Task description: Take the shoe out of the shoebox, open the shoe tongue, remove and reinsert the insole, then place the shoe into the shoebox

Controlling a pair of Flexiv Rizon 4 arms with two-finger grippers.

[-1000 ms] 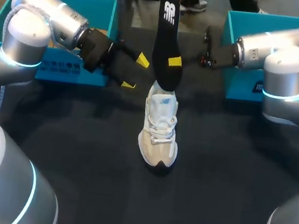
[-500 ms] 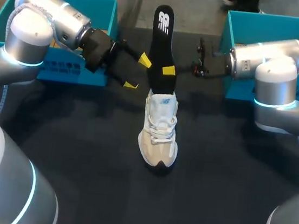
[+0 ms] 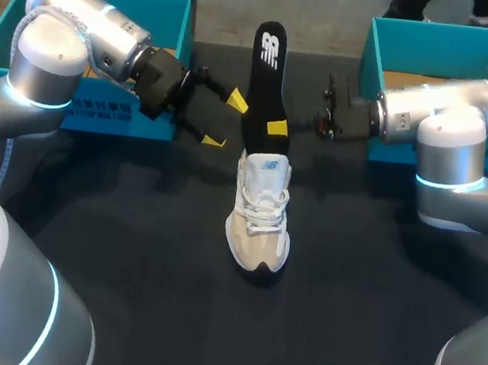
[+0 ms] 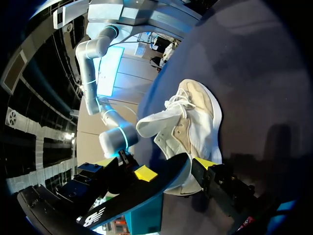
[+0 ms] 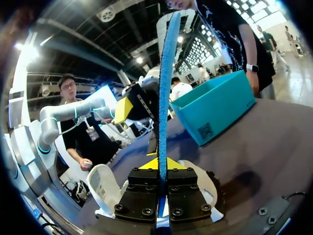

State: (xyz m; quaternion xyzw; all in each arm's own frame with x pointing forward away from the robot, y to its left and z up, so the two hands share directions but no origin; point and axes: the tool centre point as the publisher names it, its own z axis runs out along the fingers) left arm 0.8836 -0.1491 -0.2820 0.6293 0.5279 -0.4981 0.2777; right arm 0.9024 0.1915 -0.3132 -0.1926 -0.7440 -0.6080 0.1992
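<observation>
Black insole (image 3: 266, 78) stands upright, clamped on both faces by the right gripper (image 3: 275, 128); its lower end meets the heel opening of the beige-and-white shoe (image 3: 261, 211), which sits on the dark table (image 3: 129, 249) between the left shoebox (image 3: 101, 112) and the right shoebox (image 3: 395, 41) — both teal; the left gripper (image 3: 224, 121) hangs just beside the insole, fingers spread — holding nothing.

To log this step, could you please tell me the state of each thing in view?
Shoe: upright on table, out of box.
Insole: held upright, lower end at shoe's opening.
Left fingers: open, empty.
Right fingers: shut on insole.
Left box: open.
Right box: open.
</observation>
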